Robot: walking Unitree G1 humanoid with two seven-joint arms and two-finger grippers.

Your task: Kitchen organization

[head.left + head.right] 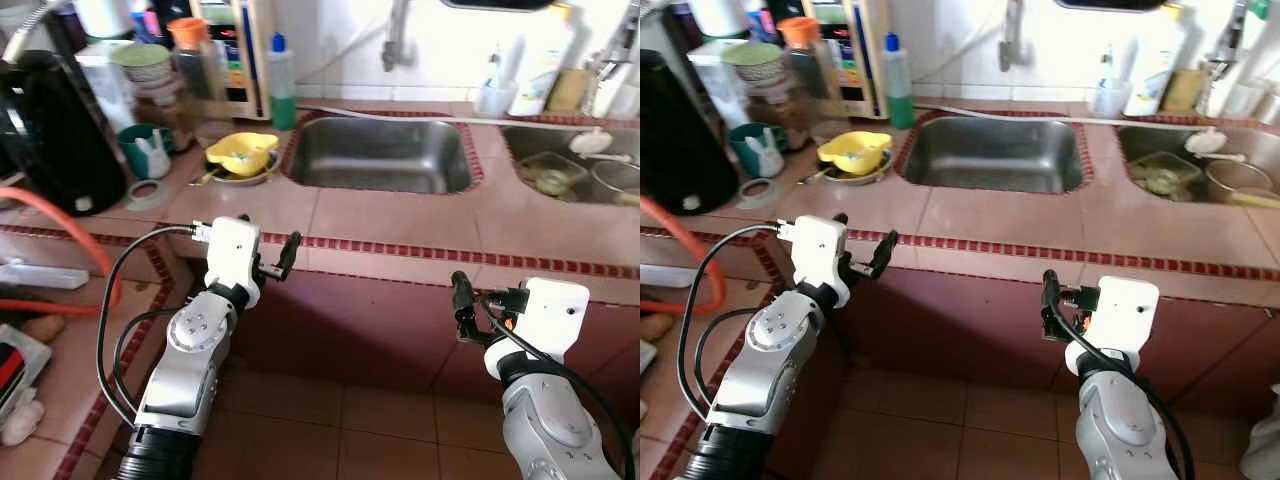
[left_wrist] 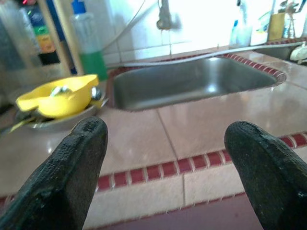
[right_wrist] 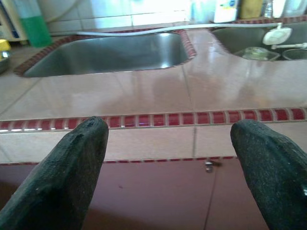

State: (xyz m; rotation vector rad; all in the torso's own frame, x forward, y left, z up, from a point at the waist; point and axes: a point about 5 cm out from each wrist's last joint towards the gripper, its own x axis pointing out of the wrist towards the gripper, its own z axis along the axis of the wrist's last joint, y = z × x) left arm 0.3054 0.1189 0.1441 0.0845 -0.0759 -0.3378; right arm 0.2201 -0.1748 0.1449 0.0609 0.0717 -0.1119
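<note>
Left gripper fingers spread, empty, level with counter edge; we see right gripper likewise spread, empty, lower, before red cabinet front. Empty steel sink at 12 o'clock. Yellow bowl at 11 o'clock, tilted on metal plate beside sink. Green bottle behind bowl. Black kettle at 9 o'clock; second sink at 2 o'clock, dishes inside.

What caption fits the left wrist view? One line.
Open left gripper faces the yellow bowl and steel sink.
</note>
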